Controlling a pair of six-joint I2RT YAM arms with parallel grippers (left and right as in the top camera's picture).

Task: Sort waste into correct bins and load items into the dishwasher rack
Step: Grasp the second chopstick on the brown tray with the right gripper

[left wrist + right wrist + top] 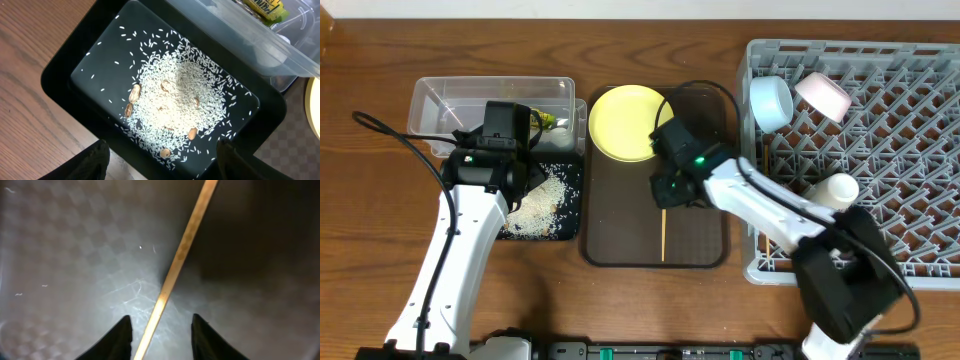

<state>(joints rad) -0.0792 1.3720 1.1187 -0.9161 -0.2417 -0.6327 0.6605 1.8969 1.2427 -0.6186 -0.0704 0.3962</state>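
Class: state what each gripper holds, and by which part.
Nothing is held. The right gripper is open, straddling a chopstick lying on the brown tray; the left gripper is open above the rice.

Brown wood-grain table point(650, 20), four things sitting straight on it. Far left: clear rectangular plastic tub point(425, 95), shallow black rectangular tray point(572, 195) just in front, edges touching. Middle: dark brown rectangular serving tray point(620, 240), right beside black one. Right: big square grey plastic peg rack point(920, 150).
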